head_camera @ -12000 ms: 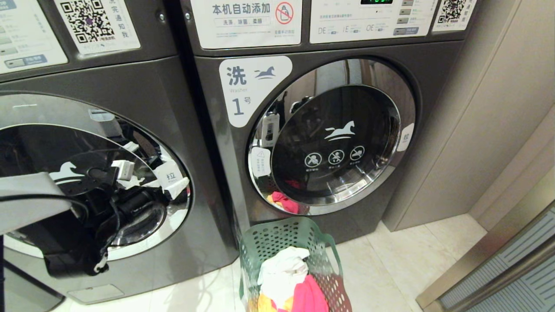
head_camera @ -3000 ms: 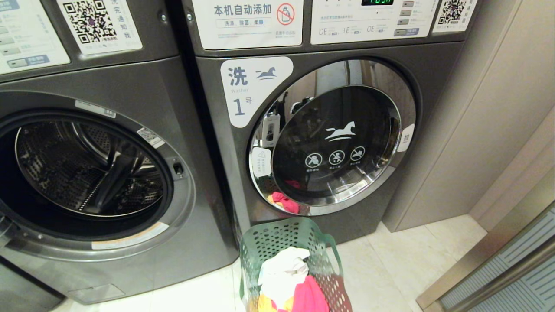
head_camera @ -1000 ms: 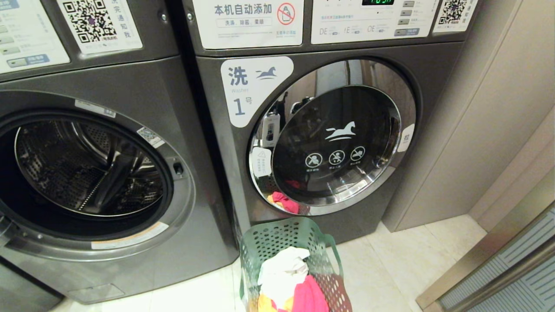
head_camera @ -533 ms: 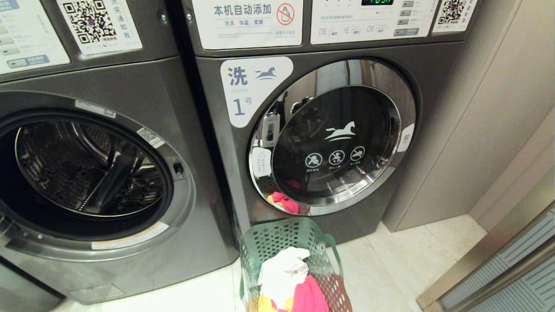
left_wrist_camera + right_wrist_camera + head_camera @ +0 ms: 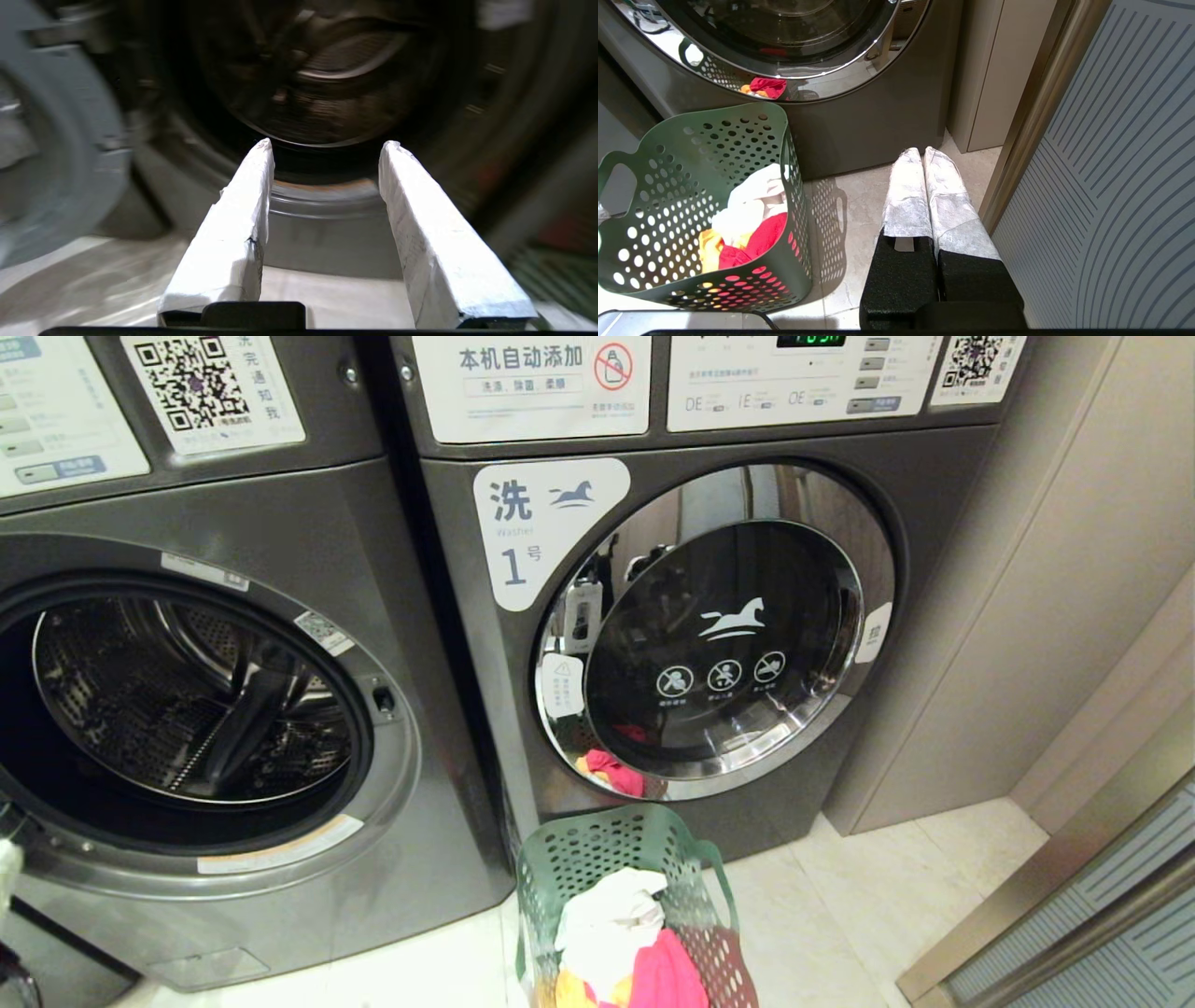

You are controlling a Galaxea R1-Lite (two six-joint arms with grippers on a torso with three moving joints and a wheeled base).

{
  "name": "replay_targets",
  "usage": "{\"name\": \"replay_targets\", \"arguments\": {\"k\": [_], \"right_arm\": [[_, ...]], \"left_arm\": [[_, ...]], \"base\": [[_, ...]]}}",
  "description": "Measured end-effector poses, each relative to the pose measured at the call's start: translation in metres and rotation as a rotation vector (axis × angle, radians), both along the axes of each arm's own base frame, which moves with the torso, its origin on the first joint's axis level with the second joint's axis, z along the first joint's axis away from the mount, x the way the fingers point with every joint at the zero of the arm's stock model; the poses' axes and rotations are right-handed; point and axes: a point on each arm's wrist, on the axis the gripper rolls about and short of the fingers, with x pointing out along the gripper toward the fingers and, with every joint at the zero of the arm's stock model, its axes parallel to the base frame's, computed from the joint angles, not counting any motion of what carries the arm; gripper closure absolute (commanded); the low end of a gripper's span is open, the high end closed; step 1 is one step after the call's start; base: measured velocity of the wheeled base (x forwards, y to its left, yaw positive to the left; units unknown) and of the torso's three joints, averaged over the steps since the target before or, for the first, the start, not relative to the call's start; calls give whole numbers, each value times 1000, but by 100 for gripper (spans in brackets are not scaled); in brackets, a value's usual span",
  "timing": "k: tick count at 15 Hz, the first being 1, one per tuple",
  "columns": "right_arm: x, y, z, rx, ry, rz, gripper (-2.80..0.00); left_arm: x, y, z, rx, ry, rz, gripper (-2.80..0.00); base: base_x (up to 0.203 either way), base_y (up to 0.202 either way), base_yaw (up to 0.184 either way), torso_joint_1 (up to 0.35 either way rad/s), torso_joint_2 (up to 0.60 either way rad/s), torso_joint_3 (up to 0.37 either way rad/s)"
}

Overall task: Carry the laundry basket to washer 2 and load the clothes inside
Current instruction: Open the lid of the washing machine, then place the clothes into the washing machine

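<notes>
We stand on a pale tiled floor point(image 5: 868, 905) in a narrow laundry corner, with a beige panelled wall point(image 5: 1055, 569) on the right and a ribbed grey-blue sliding panel point(image 5: 1111, 186) beside it. Two dark grey front-loading washers stand side by side. The one on the right carries a white label with the numeral 1 point(image 5: 541, 527), and its chrome-rimmed glass door point(image 5: 724, 635) with the white horse logo is closed. The washer on the left point(image 5: 205, 709) has its round mouth uncovered, so that we see the perforated steel drum point(image 5: 187, 700); its number label is outside the head view, so we cannot read which washer it is. The laundry basket point(image 5: 616, 859), dark green and full of round holes, rests on the floor just in front of washer 1, between the two machines. Inside it lie the clothes point(image 5: 621, 943): three garments, one white, one yellow-orange, one pinkish-red, all heaped together. Our left gripper point(image 5: 327, 144) is low in front of the open drum, pointing toward its lower rim, with its two white-wrapped fingers standing partly apart and nothing between them. Our right gripper point(image 5: 923, 151) hangs over the floor to the right of the basket, its two fingers pressed together and empty.
</notes>
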Motion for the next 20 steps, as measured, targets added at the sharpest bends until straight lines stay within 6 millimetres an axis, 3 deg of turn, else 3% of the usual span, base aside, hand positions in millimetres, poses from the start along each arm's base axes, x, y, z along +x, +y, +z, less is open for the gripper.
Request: {"name": "replay_targets", "arguments": {"k": [3,6,8,15,20], "right_arm": [[0,0,0,0,0,0,0],[0,0,0,0,0,1,0],[0,0,0,0,0,1,0],[0,0,0,0,0,2,0],[0,0,0,0,0,2,0]], "left_arm": [[-41,-25,-17,4,-9,-195,0],[-79,-32,-42,17,-52,-305,0],[-92,-33,-57,24,-51,-356,0],[-100,-32,-74,19,-21,-388,0],[-101,-32,-73,18,-27,-387,0]], "base": [[0,0,0,0,0,0],[0,0,0,0,0,0],[0,0,0,0,0,0],[0,0,0,0,0,0],[0,0,0,0,0,0]]}}
